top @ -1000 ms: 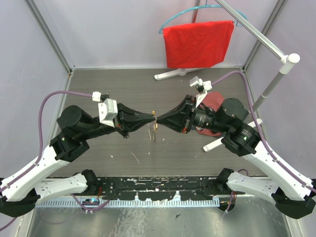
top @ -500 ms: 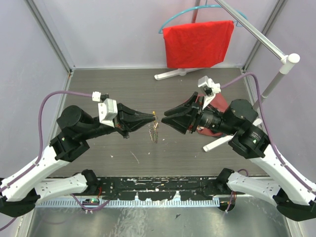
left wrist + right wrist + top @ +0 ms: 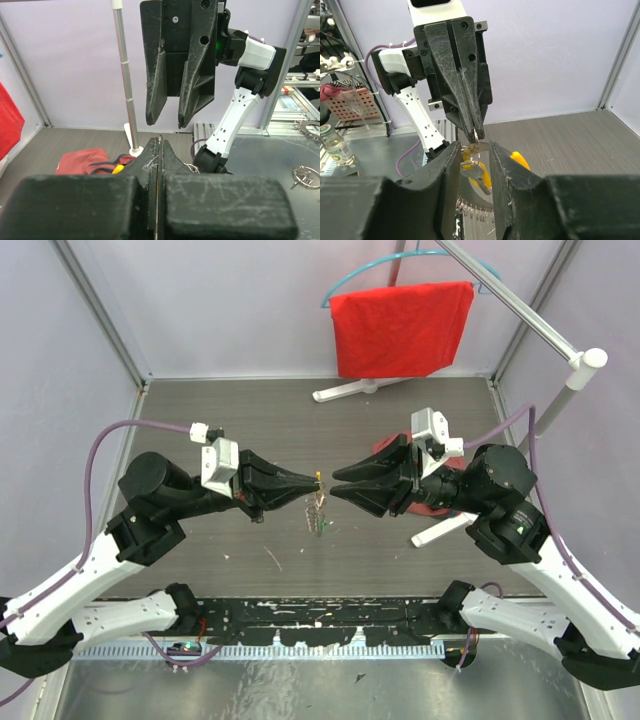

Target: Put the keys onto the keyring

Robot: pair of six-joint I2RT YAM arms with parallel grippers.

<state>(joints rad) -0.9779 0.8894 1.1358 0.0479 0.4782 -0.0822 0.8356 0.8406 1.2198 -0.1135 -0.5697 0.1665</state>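
The right arm has drawn back from the left, both reaching level and nose to nose above the table [image 3: 250,420], the right gripper [image 3: 334,483] parted just short of the left gripper [image 3: 311,480], which is clamped on the keyring [image 3: 476,135], the keys [image 3: 472,169] dangling beneath.

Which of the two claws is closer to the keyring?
Left. The left gripper pinches the keyring at its tips; the right gripper stands open just beside it, not touching.
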